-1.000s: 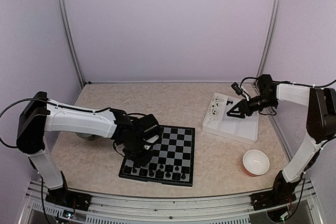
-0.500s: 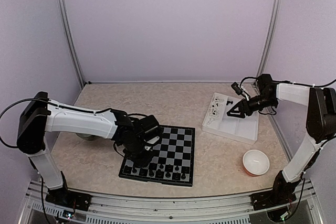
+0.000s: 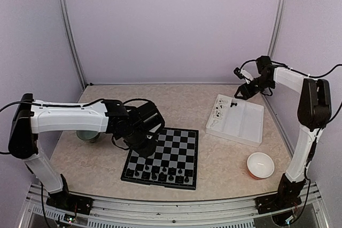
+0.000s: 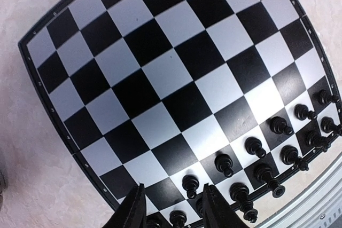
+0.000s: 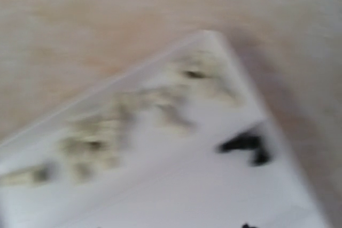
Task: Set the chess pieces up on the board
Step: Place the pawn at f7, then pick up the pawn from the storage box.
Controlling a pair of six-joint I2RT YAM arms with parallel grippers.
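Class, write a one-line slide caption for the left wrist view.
Left gripper hovers open over black chess pieces lined up along one edge of the board.

A white tray (image 3: pixel 243 124) with pale pieces (image 3: pixel 218 113) lies by the table's (image 3: pixel 176 97) right edge, a bowl (image 3: pixel 261 165) near the front right corner, a cup (image 3: pixel 85 135) near the left edge.

- I read the board (image 3: pixel 179 145) as black and light grey checks with a thin black border.
- On its 6 o'clock rows, the chess pieces (image 3: pixel 160 175) are all black.
- At 3 o'clock from it, the tray (image 3: pixel 248 126) is white.
- Near 4 o'clock, the bowl (image 3: pixel 261 165) is white inside and reddish outside.
- Underneath, the table (image 3: pixel 224 156) is beige and marbled.
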